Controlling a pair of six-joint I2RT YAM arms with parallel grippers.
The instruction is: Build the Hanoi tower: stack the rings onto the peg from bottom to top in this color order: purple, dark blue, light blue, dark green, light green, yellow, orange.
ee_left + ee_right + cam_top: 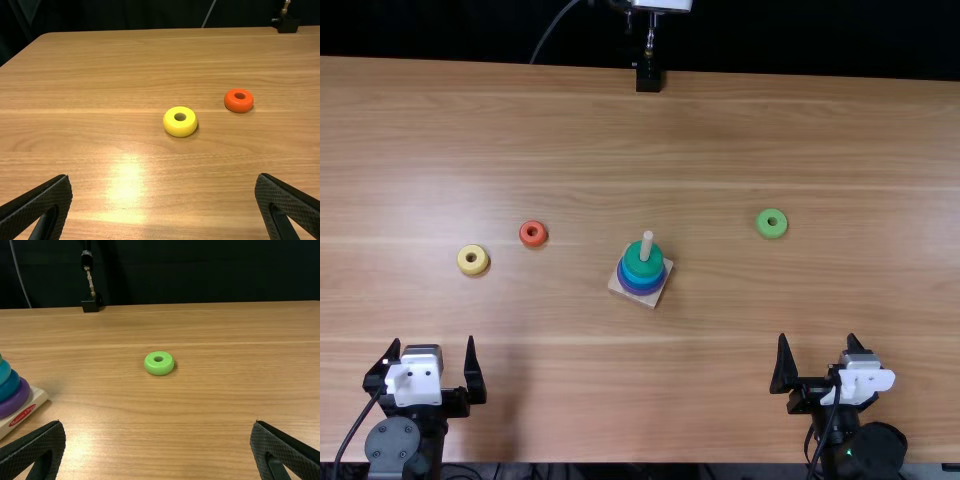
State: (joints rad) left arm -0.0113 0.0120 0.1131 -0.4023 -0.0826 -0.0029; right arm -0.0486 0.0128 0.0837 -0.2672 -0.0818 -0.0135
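Note:
My left gripper (428, 370) is open at the near left; in its wrist view the same gripper (164, 200) has nothing between its fingers. Near the right corner my right gripper (817, 365) is open too, and the right wrist view shows this gripper (157, 445) holding nothing. On the wooden base (654, 298) mid-table, purple, blue, light blue and dark green (643, 258) rings circle the peg (646, 245). Beyond the left gripper lie a yellow ring (472, 260) and an orange-red ring (532, 234). A light green ring (772, 223) lies right of the base.
At the table's far edge stands a black mount (648, 78) with a cable beside it. The rings and base rest far apart on the wooden table (720, 130), with bare wood between them.

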